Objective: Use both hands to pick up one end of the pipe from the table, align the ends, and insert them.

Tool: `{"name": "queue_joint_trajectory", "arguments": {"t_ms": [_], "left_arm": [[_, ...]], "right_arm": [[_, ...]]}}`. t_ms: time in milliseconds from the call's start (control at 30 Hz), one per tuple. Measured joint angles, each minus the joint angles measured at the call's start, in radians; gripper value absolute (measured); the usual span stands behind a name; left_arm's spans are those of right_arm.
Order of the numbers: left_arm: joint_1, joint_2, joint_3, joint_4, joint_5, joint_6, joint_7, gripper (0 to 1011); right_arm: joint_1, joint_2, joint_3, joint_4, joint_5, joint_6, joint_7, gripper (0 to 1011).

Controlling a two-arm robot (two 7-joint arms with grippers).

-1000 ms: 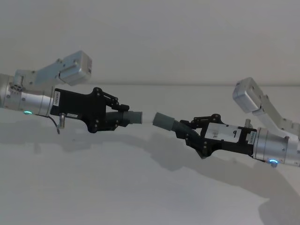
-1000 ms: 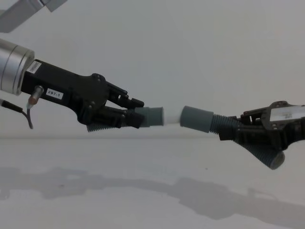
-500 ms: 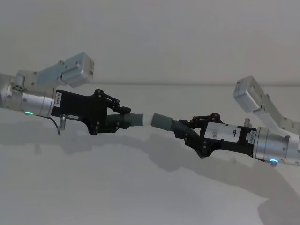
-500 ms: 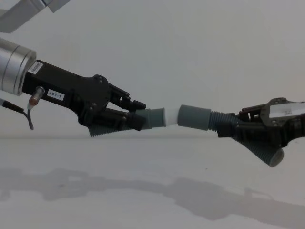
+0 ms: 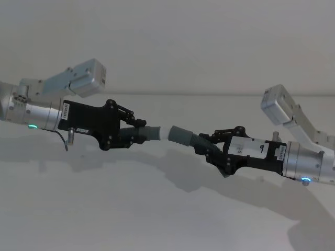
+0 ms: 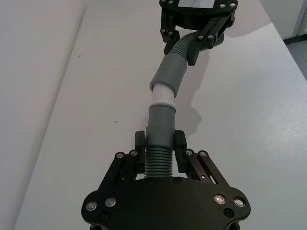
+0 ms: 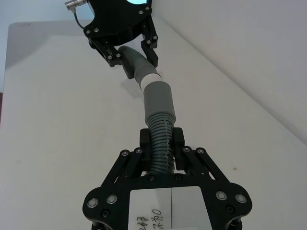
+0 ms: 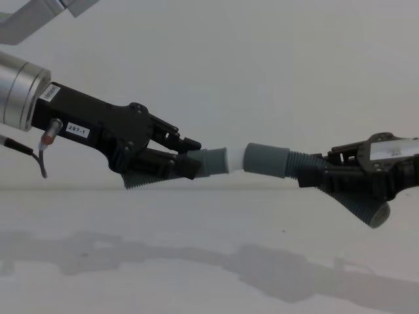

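Both hose pieces are hanging above the worktop (image 5: 157,219), long axes nearly in line, cuffs facing. The left gripper (image 5: 137,132) is pinching the white-tipped hose piece (image 8: 211,161) by its ribs; the right gripper (image 5: 205,145) is pinching the plain-cuffed hose piece (image 8: 267,160), the white tip (image 6: 163,95) meeting its mouth.

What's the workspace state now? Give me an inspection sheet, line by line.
Surface: white table, shadows of the arms on it.
Job's things: left hose piece with white tip at the mouth of the plain cuff of the right hose piece; both off the table.
Clutter: nothing seen.
End effectors: left end effector shut on its hose; right end effector shut on its hose.
Cables: thin black cable under the left wrist.
Surroundings: pale wall.
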Motion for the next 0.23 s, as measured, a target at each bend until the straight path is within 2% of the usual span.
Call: {"name": "queue_joint_trajectory", "arguments": {"t_ms": [233], "left_arm": [[-0.001, 0.001, 0.001, -0.001, 0.0, 0.001, 0.002, 347]], "right_arm": [[0.001, 0.001, -0.001, -0.001, 0.002, 0.0, 0.001, 264]]}}
